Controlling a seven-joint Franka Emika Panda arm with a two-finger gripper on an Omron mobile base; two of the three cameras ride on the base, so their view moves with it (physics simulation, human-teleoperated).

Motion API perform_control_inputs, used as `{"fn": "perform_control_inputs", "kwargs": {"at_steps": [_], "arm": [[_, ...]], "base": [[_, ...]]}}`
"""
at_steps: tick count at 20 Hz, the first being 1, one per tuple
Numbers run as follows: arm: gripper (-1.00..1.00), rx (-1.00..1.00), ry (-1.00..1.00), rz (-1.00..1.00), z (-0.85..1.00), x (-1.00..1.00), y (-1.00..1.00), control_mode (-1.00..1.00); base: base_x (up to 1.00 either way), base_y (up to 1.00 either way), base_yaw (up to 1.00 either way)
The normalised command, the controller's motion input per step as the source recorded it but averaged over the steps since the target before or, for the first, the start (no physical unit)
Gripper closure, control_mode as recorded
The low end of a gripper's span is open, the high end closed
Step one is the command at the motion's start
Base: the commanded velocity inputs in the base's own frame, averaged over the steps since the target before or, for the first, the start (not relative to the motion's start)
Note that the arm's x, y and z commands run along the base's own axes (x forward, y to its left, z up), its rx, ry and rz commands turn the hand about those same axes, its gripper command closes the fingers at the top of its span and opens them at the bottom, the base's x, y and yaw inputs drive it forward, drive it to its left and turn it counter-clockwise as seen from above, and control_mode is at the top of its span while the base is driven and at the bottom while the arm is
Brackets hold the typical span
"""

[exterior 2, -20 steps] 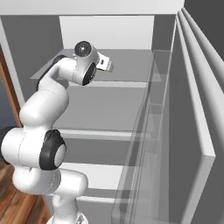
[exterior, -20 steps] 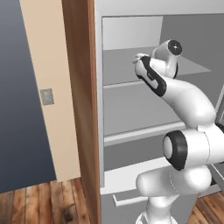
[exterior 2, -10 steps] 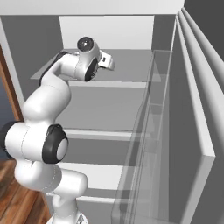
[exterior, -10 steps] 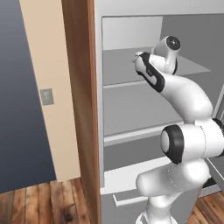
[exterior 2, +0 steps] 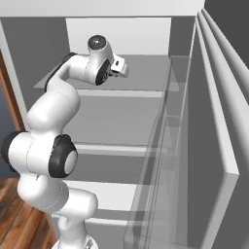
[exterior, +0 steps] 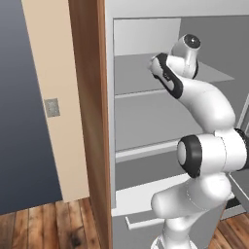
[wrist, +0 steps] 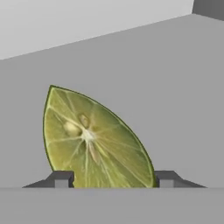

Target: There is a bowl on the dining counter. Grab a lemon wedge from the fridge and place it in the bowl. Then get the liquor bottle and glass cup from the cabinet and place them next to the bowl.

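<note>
Hand view is showing the lemon wedge (wrist: 94, 140) lying directly ahead of the gripper (wrist: 114, 178), between its two fingertips (wrist: 61, 178), cut face toward the camera, long axis running tip to tip. The jaws are standing spread, each tip just beside the rind; contact cannot be confirmed. The wedge is sitting on a grey fridge shelf (wrist: 183, 87). Right base view is showing the arm reaching onto the upper shelf (exterior 2: 141, 73) of the open fridge (exterior 2: 214, 121).
</note>
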Motion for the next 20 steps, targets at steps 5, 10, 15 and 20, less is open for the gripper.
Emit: {"fn": "perform_control_inputs", "kwargs": {"at_steps": [5, 10, 15, 20], "arm": [[1.0, 0.0, -0.13, 0.01, -0.01, -0.68, 0.05, -1.0], [1.0, 0.01, -0.29, 0.02, 0.0, -1.0, 0.14, -1.0], [1.0, 0.01, -0.27, 0.01, 0.02, -1.0, 0.07, -1.0], [1.0, 0.1, -0.07, 0.0, 0.56, -1.0, 0.0, -1.0]], "base": [[0.0, 0.0, 0.0], [0.0, 0.0, 0.0], [0.0, 0.0, 0.0], [0.0, 0.0, 0.0]]}}
